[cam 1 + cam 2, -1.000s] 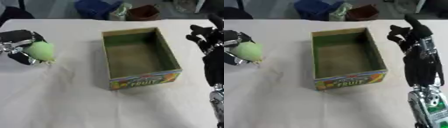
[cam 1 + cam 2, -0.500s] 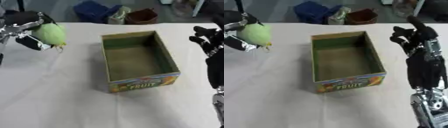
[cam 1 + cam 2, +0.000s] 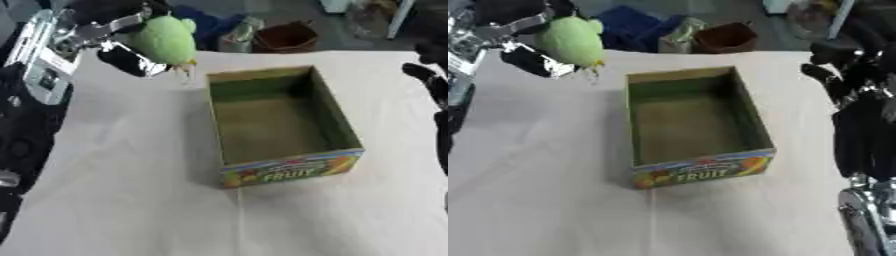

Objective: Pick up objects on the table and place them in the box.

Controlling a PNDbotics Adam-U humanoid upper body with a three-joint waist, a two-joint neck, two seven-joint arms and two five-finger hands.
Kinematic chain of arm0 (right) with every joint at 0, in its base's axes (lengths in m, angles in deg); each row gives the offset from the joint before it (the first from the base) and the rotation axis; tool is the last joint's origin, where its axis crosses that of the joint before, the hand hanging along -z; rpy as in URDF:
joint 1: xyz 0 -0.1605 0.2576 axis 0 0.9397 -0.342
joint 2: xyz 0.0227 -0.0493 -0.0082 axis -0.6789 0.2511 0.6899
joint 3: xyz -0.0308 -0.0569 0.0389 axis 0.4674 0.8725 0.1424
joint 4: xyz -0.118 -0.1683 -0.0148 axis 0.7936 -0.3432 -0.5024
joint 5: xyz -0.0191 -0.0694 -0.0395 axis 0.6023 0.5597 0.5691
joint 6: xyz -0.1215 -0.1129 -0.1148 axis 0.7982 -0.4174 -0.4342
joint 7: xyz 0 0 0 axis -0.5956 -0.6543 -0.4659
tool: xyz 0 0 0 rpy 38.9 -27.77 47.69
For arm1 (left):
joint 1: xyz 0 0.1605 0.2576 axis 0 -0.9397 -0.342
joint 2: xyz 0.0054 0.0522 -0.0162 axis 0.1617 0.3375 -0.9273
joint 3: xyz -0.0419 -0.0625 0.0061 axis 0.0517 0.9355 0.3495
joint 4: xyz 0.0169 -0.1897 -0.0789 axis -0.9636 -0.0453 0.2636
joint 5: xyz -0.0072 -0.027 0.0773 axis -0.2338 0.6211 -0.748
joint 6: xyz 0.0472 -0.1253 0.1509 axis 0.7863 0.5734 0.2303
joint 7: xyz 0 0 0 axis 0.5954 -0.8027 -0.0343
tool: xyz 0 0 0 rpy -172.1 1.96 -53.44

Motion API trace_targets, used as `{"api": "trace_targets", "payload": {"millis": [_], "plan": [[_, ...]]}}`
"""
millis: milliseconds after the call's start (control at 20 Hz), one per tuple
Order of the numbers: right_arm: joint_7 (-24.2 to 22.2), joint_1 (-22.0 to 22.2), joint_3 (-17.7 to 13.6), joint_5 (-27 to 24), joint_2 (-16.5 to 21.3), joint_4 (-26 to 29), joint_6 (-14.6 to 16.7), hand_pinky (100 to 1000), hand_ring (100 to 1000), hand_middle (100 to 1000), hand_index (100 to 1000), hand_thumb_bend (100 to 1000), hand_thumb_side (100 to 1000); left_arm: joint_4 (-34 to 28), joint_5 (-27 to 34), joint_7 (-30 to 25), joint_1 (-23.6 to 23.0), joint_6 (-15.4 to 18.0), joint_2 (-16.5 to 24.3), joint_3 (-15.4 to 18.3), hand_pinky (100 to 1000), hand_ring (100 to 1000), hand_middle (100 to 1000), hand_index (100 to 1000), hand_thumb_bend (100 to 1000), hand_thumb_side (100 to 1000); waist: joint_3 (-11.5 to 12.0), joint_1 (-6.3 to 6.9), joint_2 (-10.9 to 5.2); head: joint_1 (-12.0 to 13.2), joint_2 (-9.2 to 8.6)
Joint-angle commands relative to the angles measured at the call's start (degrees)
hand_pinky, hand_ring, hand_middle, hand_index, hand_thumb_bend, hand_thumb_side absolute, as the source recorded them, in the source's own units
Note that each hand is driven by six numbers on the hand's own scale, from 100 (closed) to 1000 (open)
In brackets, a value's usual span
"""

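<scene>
We find the left hand (image 3: 114, 35) raised above the table (image 3: 131, 200) at the upper left of the view, its fingers curled round a green rounded object (image 3: 164, 40), apparently a soft toy fruit or similar. The object is clear of the table surface, held in the air just beyond the far left corner of the box (image 3: 280, 125), not yet over the box opening. A small dark or orange tip shows at the object's lower right side.

We note the box is an open cardboard carton standing upright near the middle of the table, with a coloured panel lettered "FRUIT" on its near wall. Its green interior shows nothing inside.

The right hand (image 3: 846, 70) stands at the right edge of the view, beside the box and apart from it, fingers raised and relaxed, holding nothing.

The table carries a pale cloth. Beyond its far edge we observe a blue container (image 3: 636, 30), a brown pot (image 3: 726, 37) and a crumpled greenish bag (image 3: 677, 35) on the floor
</scene>
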Motion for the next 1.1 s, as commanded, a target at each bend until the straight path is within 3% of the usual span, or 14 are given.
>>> {"api": "trace_targets", "payload": {"millis": [50, 550, 650, 800, 1100], "plan": [[0.7, -1.2, -1.0, -0.8, 0.3, 1.2, 0.7, 766, 840, 597, 910, 100, 978, -1.0, -2.3, 1.8, 1.6, 0.2, -1.7, -0.2, 486, 508, 484, 720, 100, 293, -0.4, -0.17, -0.95, 1.0, -0.06], [5.0, -3.3, -1.4, -3.3, -0.6, 1.2, 3.0, 765, 836, 596, 902, 100, 970, 6.3, -5.2, 8.2, 2.1, 0.1, -7.6, 0.5, 493, 512, 466, 674, 100, 284, -2.9, -0.44, -0.47, 3.4, 0.96], [5.1, -3.9, -1.1, -3.7, -1.0, 1.2, 3.2, 765, 834, 596, 899, 100, 969, 7.5, -4.5, 10.3, 2.2, -0.8, -8.1, 0.6, 498, 515, 467, 662, 100, 252, -3.7, -0.58, -0.33, 3.9, 1.04], [4.9, -4.8, -0.5, -4.2, -1.9, 1.2, 3.6, 765, 832, 594, 898, 100, 969, 9.3, -4.4, 12.4, 2.6, -0.9, -8.9, 0.5, 501, 517, 465, 647, 100, 287, -5.5, -0.72, -0.05, 5.1, 0.97], [3.3, -6.7, 1.6, -6.2, -3.2, 1.2, 4.1, 760, 826, 591, 891, 100, 976, 13.1, -8.6, 13.9, 3.0, 0.8, -10.4, 0.9, 518, 539, 485, 664, 100, 280, -8.6, -0.92, 0.69, 7.4, 0.54]]}}
